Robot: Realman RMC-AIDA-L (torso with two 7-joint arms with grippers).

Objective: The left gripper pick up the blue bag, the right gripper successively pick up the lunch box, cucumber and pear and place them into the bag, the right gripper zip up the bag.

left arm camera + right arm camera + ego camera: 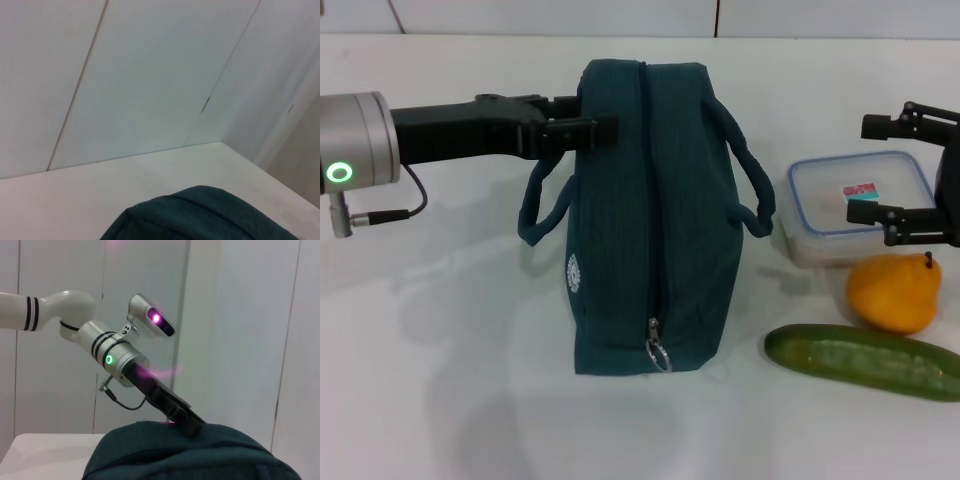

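At bag-top height on the robot's left, black two-finger left gripper (588, 127) on a silver cylindrical arm with a green ring light, reaching sideways to the far top corner of the dark teal fabric blue bag (650, 215); fingers against the bag's far upper edge, but cannot tell whether closed on the fabric or merely touching. Seen again from the right wrist, same gripper (192, 426) pressed onto the bag's top (190, 455).

Over on the right, black two-finger right gripper (910, 175) hanging above the clear rectangular plastic lunch box (855, 205) with blue-rimmed lid; fingers spread wide apart, one toward the far edge of the lid, one toward the near edge, nothing between them.

Bag standing upright mid-table (440, 380), zipper fully closed along the top, metal ring pull (658, 350) at the near end, two loop handles drooping on either side. Just in front of the lunch box, yellow-orange pear (894, 292) with a short dark stem; nearer still, long glossy dark green cucumber (865, 362) lying crosswise, just beside the pear.

Count: one bag, one lunch box, one pear, one cucumber, two grippers.
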